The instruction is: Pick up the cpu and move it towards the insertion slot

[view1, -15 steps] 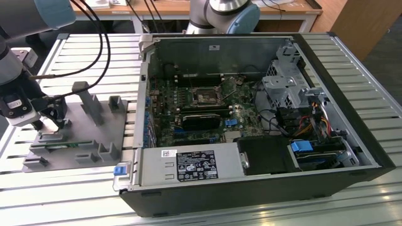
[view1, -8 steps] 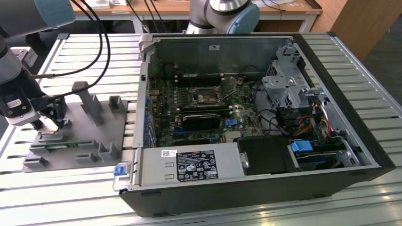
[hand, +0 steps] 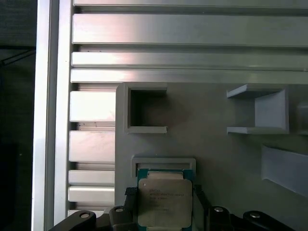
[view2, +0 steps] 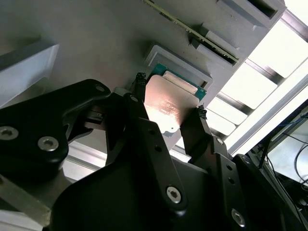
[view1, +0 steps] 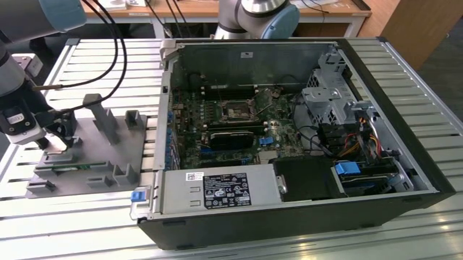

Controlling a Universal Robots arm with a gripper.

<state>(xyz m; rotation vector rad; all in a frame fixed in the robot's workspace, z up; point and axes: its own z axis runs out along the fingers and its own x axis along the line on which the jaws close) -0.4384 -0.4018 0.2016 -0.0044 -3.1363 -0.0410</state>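
The cpu (hand: 165,202) is a flat square chip with a shiny silver top and a green rim. It lies at a shallow pocket of the grey fixture (view1: 94,162), on the exterior view's left. My gripper (view1: 58,145) hangs low over that fixture. In both wrist views its black fingers (view2: 139,89) press against two opposite edges of the cpu (view2: 168,103), so the gripper (view2: 169,98) is shut on it. Whether the chip is off the pocket floor I cannot tell. The insertion slot (view1: 237,111), a square socket with a dark centre, sits on the motherboard inside the open computer case.
The grey fixture carries upright posts (view1: 101,122) and a narrow green memory stick (view1: 72,167). Beside it stands the black case (view1: 289,216) with cables, a drive cage (view1: 333,97) and a power supply (view1: 217,189). Black cables (view1: 116,49) cross the slatted aluminium table (view1: 116,65).
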